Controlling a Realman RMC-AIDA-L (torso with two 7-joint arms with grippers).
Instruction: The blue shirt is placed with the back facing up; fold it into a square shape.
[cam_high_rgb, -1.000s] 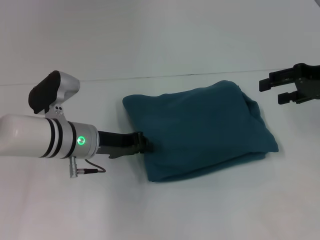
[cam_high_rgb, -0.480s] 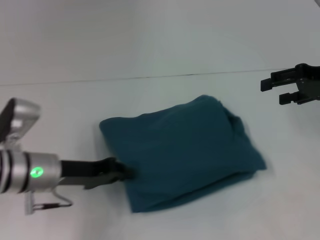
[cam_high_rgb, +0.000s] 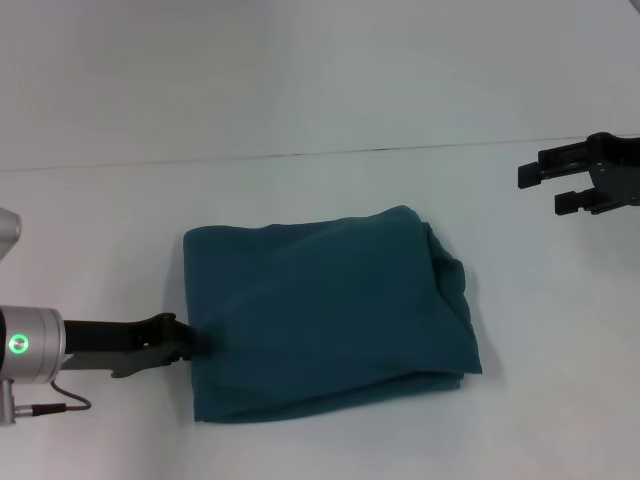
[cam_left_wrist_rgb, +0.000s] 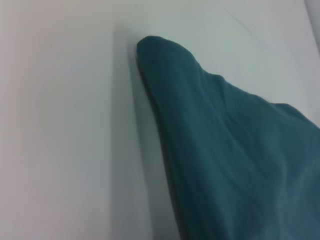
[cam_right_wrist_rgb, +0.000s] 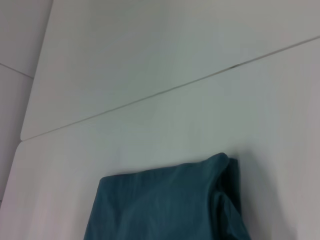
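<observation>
The blue shirt (cam_high_rgb: 325, 315) lies folded into a rough rectangle on the white table, its right edge bunched in thick layers. My left gripper (cam_high_rgb: 190, 343) reaches in low from the left and is shut on the shirt's left edge near the front corner. The left wrist view shows the blue shirt (cam_left_wrist_rgb: 235, 150) close up, its folded edge lifted slightly off the table. My right gripper (cam_high_rgb: 545, 188) hovers open at the far right, well apart from the cloth. In the right wrist view the blue shirt (cam_right_wrist_rgb: 165, 205) shows from above, with its far edge and bunched corner in sight.
The white table (cam_high_rgb: 320, 100) runs wide on all sides of the shirt. A thin dark seam line (cam_high_rgb: 300, 155) crosses it behind the shirt. The left arm's silver wrist (cam_high_rgb: 30, 345) with a green light sits at the left edge.
My left gripper has pulled back to the left and toward me, dragging the folded shirt with it across the table. The right gripper has stayed in place.
</observation>
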